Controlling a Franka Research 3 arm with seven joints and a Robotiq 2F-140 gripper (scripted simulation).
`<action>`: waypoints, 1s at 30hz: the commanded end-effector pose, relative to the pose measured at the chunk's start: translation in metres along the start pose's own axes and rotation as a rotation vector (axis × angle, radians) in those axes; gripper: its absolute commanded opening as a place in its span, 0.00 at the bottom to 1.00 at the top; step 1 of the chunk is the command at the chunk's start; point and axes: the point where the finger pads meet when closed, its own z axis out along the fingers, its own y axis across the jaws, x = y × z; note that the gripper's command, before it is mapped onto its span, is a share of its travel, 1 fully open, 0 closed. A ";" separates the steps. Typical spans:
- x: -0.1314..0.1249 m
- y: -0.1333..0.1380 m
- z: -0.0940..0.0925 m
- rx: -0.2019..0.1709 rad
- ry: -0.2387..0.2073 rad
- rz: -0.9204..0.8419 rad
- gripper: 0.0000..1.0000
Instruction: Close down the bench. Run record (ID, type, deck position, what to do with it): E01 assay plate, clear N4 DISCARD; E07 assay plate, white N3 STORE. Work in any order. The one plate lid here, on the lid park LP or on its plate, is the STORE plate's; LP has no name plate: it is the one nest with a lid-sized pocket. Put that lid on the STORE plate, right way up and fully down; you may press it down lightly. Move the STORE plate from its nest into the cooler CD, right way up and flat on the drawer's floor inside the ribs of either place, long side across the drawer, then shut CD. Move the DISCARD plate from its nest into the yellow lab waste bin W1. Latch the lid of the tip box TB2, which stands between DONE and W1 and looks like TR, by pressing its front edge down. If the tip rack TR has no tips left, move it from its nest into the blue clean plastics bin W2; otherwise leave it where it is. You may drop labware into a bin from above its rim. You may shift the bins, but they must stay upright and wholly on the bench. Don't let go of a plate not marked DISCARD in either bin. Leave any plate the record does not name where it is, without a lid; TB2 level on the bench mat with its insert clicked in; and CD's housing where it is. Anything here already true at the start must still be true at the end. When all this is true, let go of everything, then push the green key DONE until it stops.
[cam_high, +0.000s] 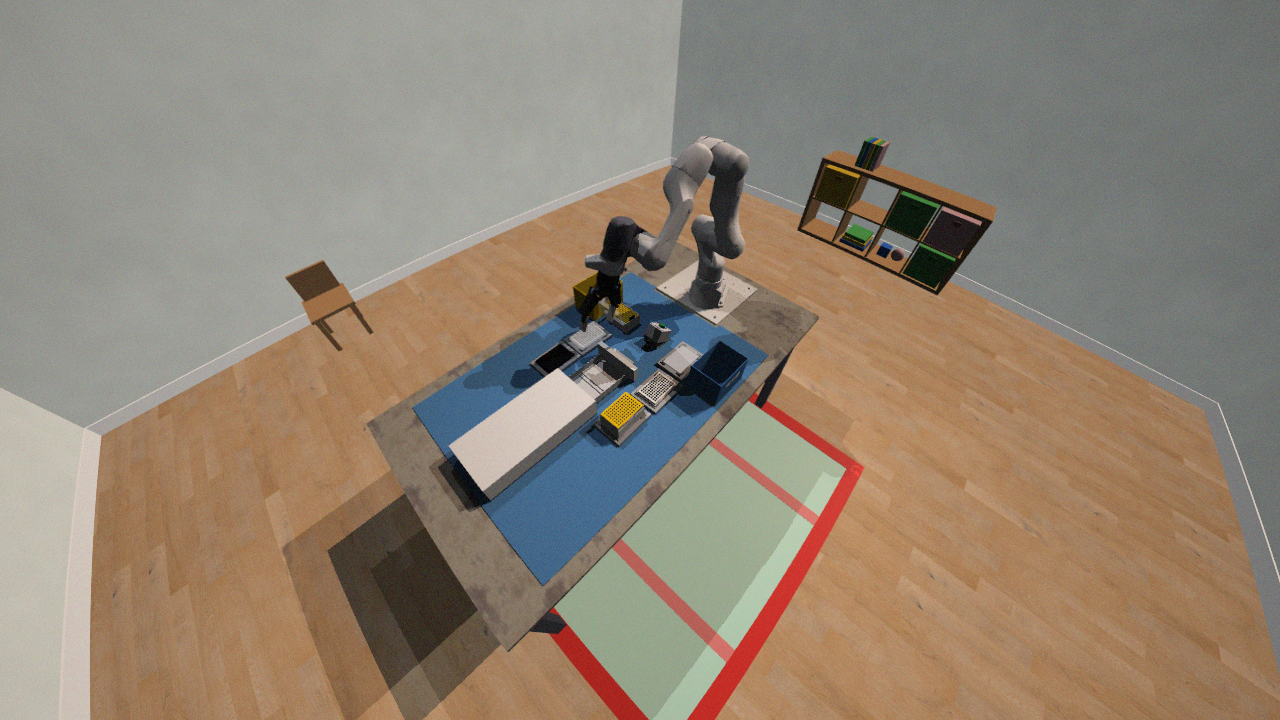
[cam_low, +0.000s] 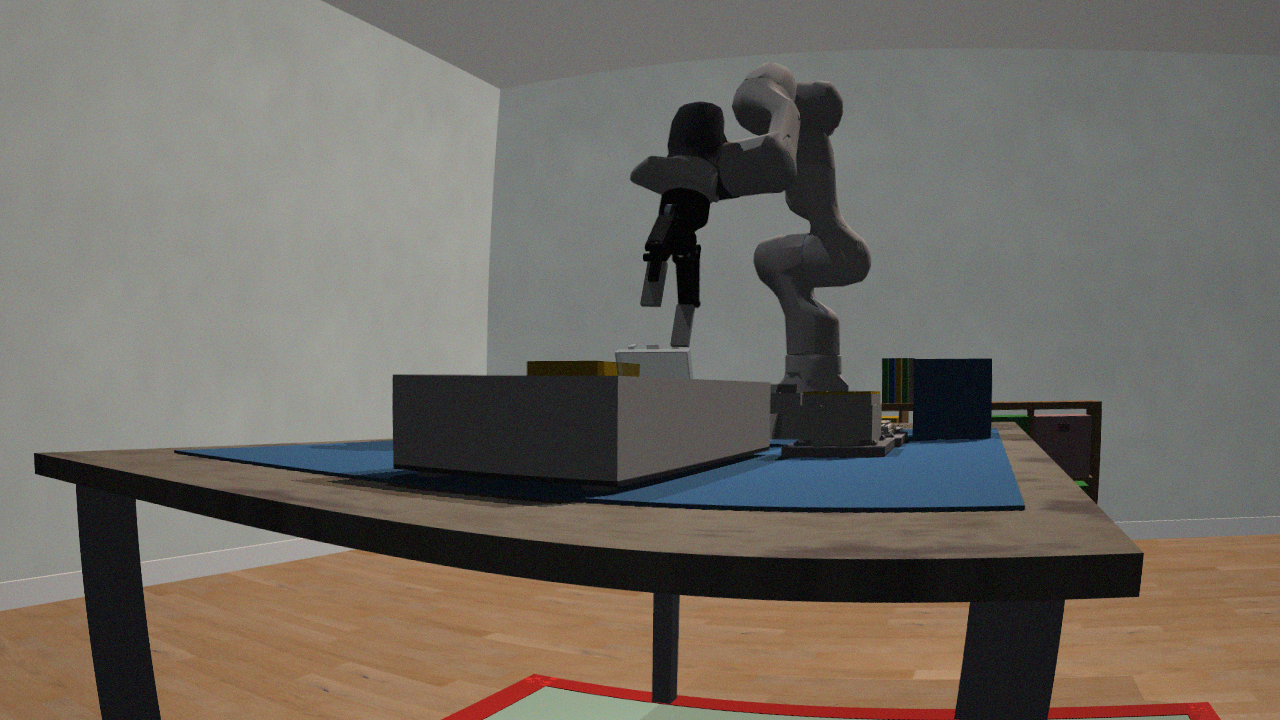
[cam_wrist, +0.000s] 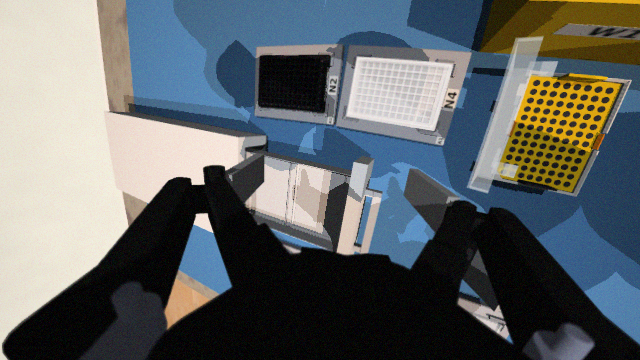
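Note:
My gripper (cam_high: 597, 309) (cam_low: 667, 308) (cam_wrist: 335, 174) is open wide and empty. It hangs high above the mat between the cooler's drawer and the tip box. The clear plate (cam_wrist: 398, 91) (cam_high: 588, 338) sits in nest N4, next to a black plate (cam_wrist: 294, 82) (cam_high: 554, 358) in N2. Tip box TB2 (cam_wrist: 560, 132) (cam_high: 623, 315) shows its yellow insert, and its clear lid (cam_wrist: 505, 115) stands up. The yellow bin W1 (cam_wrist: 550, 25) (cam_high: 586, 288) stands behind it. The cooler CD (cam_high: 523, 429) (cam_low: 537, 420) (cam_wrist: 170, 155) has its drawer (cam_wrist: 300, 192) (cam_high: 601, 376) pulled out and empty. The white plate (cam_high: 656, 387) lies in its nest.
The blue bin W2 (cam_high: 718, 371) (cam_low: 950, 398) stands at the mat's right edge. The tip rack TR (cam_high: 621, 413) with a yellow top sits near the cooler. A lid (cam_high: 680, 358) lies on its park beside W2. The DONE key (cam_high: 656, 333) stands mid-mat.

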 end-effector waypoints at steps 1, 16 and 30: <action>-0.008 0.000 -0.005 -0.012 -0.007 -0.063 0.00; -0.032 0.003 -0.021 -0.080 -0.049 -0.410 0.00; -0.053 0.010 -0.041 -0.134 -0.099 -0.716 0.00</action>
